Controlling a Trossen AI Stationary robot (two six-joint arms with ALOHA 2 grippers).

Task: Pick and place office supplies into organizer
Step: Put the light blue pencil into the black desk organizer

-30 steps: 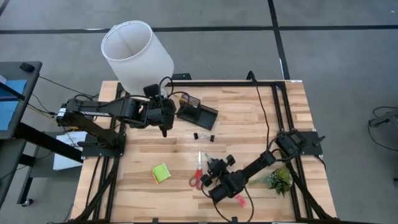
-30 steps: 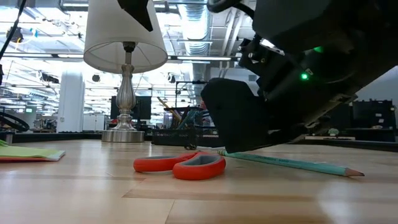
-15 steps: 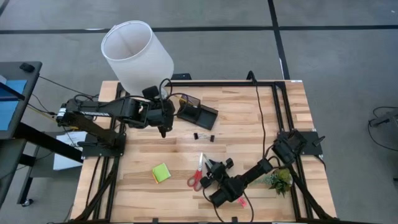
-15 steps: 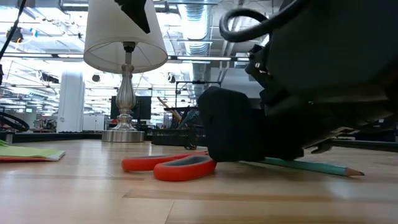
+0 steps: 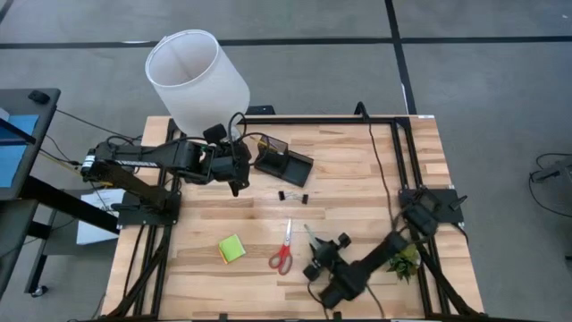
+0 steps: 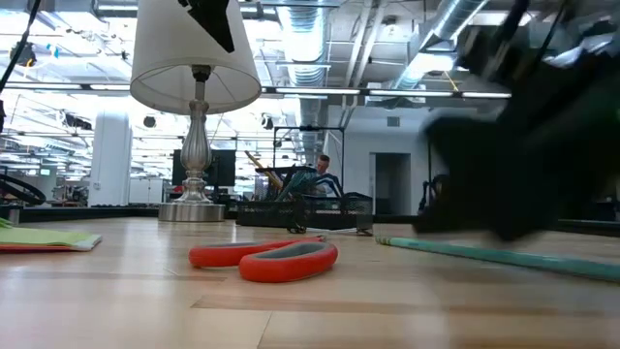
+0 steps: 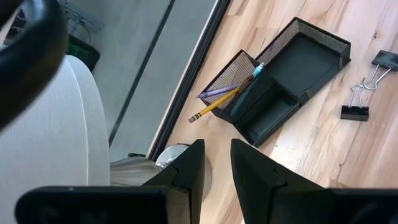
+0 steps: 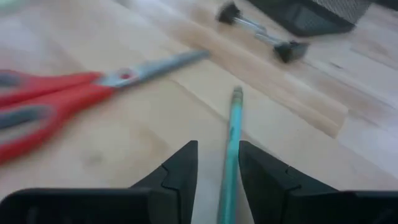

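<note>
scissors [image 5: 283,249]: red handles, blades closed | teal pencil [image 8: 231,149] between right end effector [image 8: 217,163] fingers, slightly spread

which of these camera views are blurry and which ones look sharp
Low view: the right arm is a dark motion smear, the scissors crisp. Right wrist view: soft, scissors and teal pencil blurred. High and left wrist views: sharp, organizer mesh clear.

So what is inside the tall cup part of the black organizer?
In the organizer cup lean a yellow pencil, a purple pen and a teal pen. The mesh wall hides their lower ends.
</note>
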